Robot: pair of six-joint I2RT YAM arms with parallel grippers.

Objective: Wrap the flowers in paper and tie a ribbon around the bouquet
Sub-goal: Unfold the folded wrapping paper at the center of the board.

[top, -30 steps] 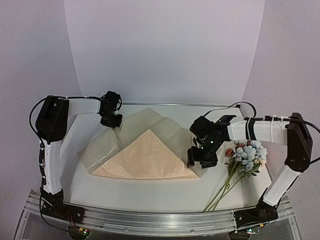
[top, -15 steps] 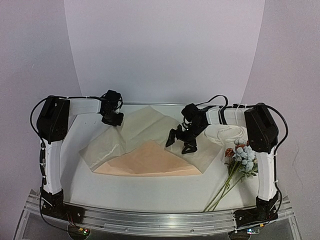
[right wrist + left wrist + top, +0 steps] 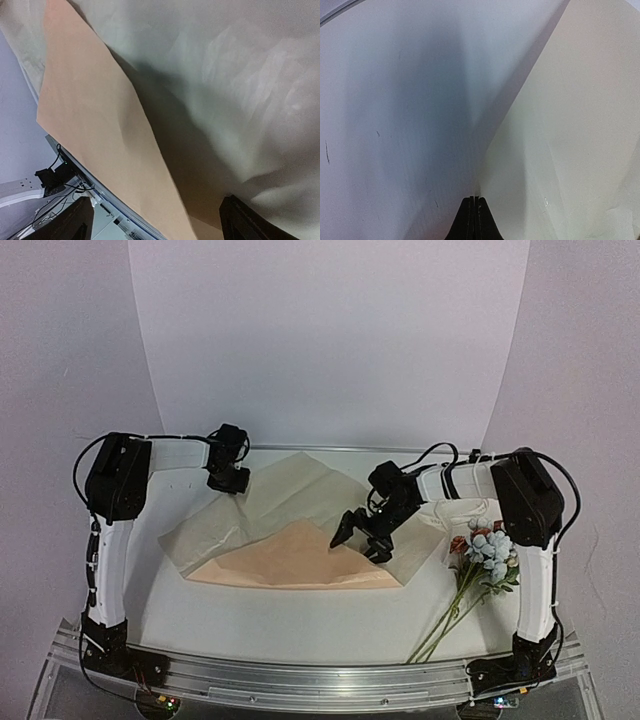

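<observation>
overhead, the left end effector (image 3: 228, 481) is sitting closed at the pale sheet's (image 3: 300, 485) far-left edge. the right end effector (image 3: 360, 540) is hovering wide over the paper (image 3: 290, 562) mid-worktop (image 3: 300, 625), and the flowers (image 3: 490, 552) are lying well right. left wrist: its fingers (image 3: 467, 226) are pressing together at the sheet's edge. right wrist: its fingers (image 3: 250, 225) are standing far apart above the sheet.

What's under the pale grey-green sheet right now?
The worktop: the tan triangle is the sheet's own near part, folded over on top. Anything else beneath cannot be seen.
</observation>
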